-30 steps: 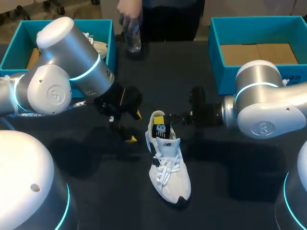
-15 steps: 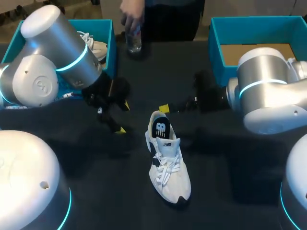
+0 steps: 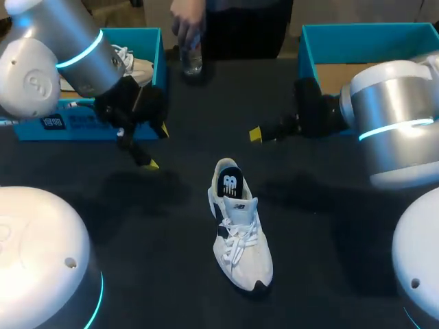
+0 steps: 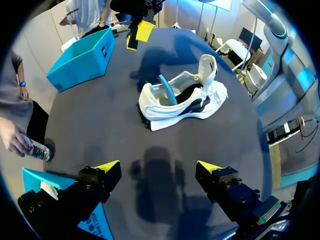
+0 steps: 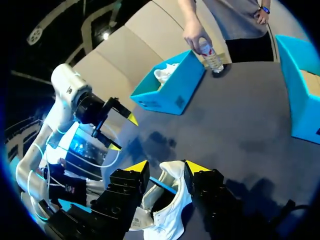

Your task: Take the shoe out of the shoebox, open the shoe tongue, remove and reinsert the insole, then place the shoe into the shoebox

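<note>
a: where's the shoe now?
b: the shoe stands on its sole at the lower centre of the head view, toe toward me, with nothing touching it. both arms have backed off it in the last second. my left gripper is now up by the upper-left shoebox, my right gripper nearer the upper-right shoebox.
a: holding anything?
b: no, both are empty, the left spread wide and the right partly closed.
a: and the insole?
b: the insole looks propped up at the heel, not lying flat. i'd say it needs pressing in before boxing.
</note>
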